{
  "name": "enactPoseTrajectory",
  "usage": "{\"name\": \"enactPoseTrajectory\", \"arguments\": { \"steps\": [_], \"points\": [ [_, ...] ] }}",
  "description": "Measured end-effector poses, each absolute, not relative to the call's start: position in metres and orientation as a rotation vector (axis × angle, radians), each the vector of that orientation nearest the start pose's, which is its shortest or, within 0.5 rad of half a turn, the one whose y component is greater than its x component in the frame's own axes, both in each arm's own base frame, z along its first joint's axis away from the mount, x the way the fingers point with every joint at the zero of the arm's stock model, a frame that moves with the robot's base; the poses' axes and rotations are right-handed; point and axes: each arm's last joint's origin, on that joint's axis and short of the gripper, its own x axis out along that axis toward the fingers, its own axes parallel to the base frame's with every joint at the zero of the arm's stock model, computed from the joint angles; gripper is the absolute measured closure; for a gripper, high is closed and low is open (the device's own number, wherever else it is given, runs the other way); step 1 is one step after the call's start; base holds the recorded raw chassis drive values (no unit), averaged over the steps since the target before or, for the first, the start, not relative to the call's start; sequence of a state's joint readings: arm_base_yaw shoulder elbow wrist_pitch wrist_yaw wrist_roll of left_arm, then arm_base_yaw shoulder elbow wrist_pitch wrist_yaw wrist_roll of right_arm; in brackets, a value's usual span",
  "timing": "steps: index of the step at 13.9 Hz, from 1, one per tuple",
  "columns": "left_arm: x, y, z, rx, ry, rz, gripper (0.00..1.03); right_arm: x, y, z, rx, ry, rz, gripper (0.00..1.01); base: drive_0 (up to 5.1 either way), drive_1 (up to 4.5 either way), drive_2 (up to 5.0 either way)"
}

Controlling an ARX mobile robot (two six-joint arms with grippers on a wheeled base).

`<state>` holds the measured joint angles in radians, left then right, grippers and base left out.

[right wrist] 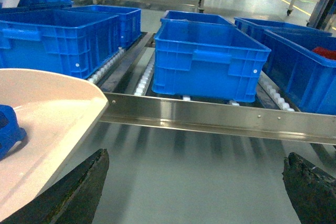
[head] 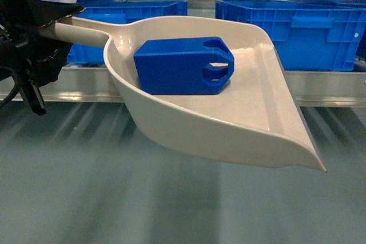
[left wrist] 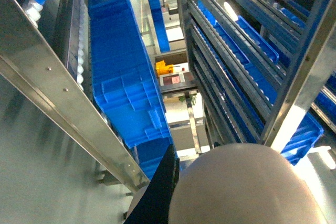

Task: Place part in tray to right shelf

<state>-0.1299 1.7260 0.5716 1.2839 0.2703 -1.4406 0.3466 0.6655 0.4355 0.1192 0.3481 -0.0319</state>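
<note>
Black and partly out of frame at the left edge of the head view, the left end effector is clenched around the long handle of the tray, holding the beige scoop in the air above the grey floor. The tray's wide lip points right and toward the camera, tilted slightly down. The part lies inside the tray's bowl near the handle end, resting on the tray bottom, its chamfered end with the hole and slot facing right.

In the right wrist view, the right end effector is released, its two dark fingers spread wide apart with nothing between them, beside the tray's lip.

Beyond the tray runs the right shelf, its bolted steel front rail crossing the view, with white rollers behind. Large blue crates sit on the roller lanes.
</note>
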Motion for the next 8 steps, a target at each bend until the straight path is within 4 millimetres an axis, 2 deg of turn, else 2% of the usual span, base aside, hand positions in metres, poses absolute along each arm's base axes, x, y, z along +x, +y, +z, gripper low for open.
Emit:
{"name": "enactPoseTrajectory", "arguments": {
  "steps": [8],
  "points": [
    [0.3062,-0.0476,0.1766,-1.409,0.184,-0.417,0.89,0.1529,0.0447,0.2585,-0.07,0.105,0.0,0.03,0.0,4.22,-4.1]
  ]
}}
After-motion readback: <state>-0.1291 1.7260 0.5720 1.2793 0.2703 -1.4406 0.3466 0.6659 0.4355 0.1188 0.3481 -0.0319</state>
